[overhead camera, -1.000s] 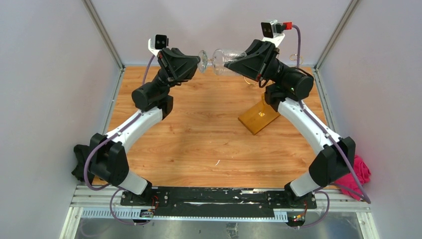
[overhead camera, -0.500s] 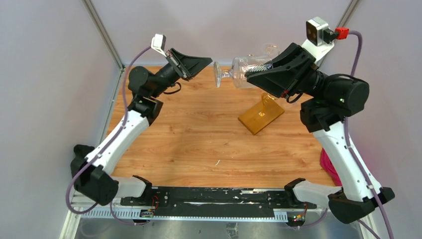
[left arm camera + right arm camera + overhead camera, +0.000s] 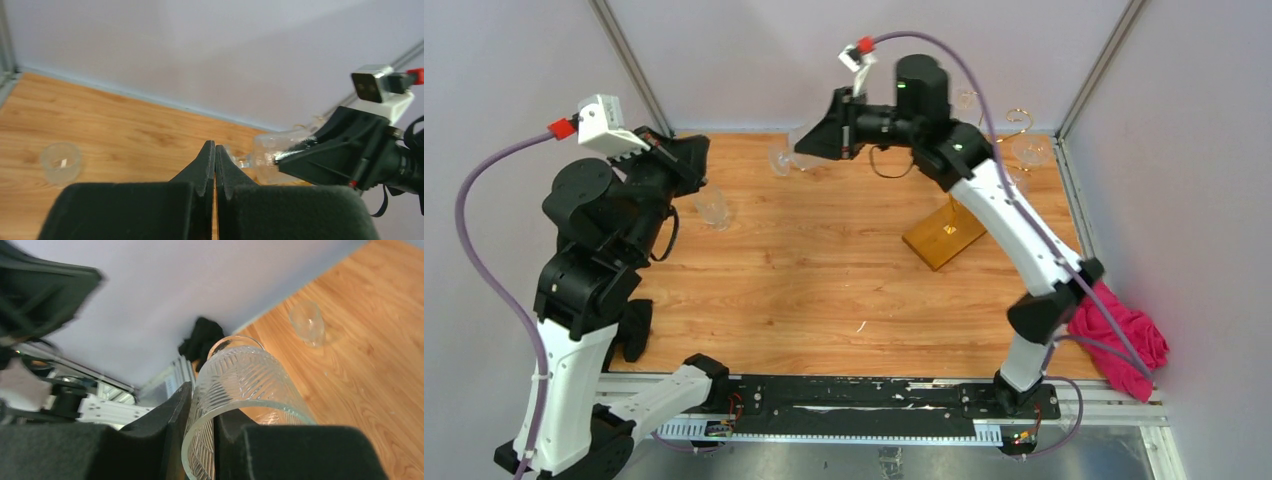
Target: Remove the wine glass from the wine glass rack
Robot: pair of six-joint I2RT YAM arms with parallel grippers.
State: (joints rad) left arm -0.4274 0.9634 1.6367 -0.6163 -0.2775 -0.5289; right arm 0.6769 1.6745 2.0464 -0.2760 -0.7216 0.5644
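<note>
The wine glass [image 3: 782, 160], clear with a ribbed bowl [image 3: 245, 375], lies sideways in the air above the back of the table. My right gripper [image 3: 804, 148] is shut on the bowl's rim, one finger inside and one outside [image 3: 202, 405]. The wine glass rack [image 3: 1021, 120] is gold wire on an amber base [image 3: 944, 236] and stands at the back right, well apart from the held glass. My left gripper [image 3: 692, 165] hangs at the back left, shut and empty [image 3: 215, 147], its tips a short way from the glass's foot [image 3: 239, 159].
A small clear glass [image 3: 712, 208] stands upright on the wood near the left gripper, also visible as a tumbler [image 3: 61, 161] [image 3: 306, 322]. Another clear glass [image 3: 1031, 152] seems to hang on the rack. A pink cloth [image 3: 1129, 340] lies off the table's right edge.
The right arm has swung left across the back of the table with the glass. The left arm has drawn back to the left and its jaws have shut.
</note>
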